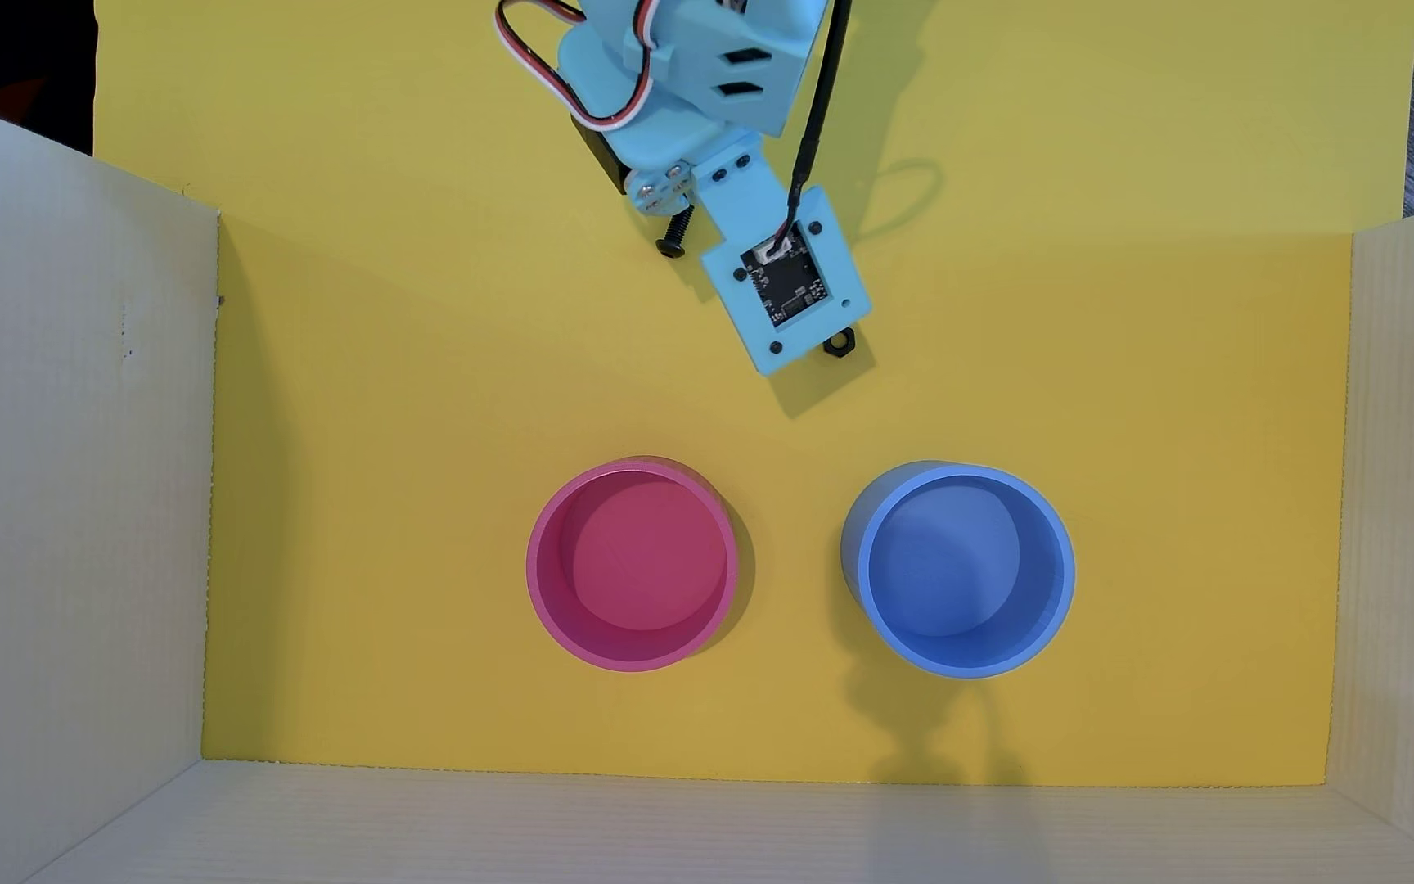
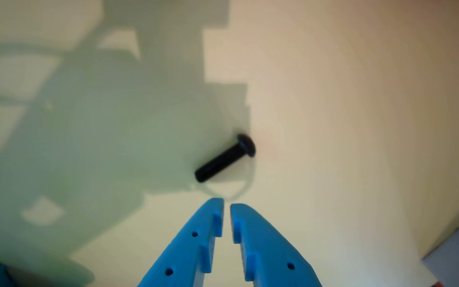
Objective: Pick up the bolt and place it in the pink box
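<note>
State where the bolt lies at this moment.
In the overhead view the bolt lies on the yellow mat, upper centre, beside the arm's left edge. In the wrist view it lies just ahead of the nearly closed tool, untouched.

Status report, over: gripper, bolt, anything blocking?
Gripper nearly shut, empty, just short of the bolt. Bolt lying flat on the yellow mat. Pink box empty. Nothing blocking.

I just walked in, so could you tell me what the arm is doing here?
The arm's gripper hangs just short of the bolt, which lies on the yellow mat; the jaws are nearly closed and hold nothing. The pink box and blue cup stand empty further along. A nut lies beside the arm's camera mount. Nothing has been picked up yet.
</note>
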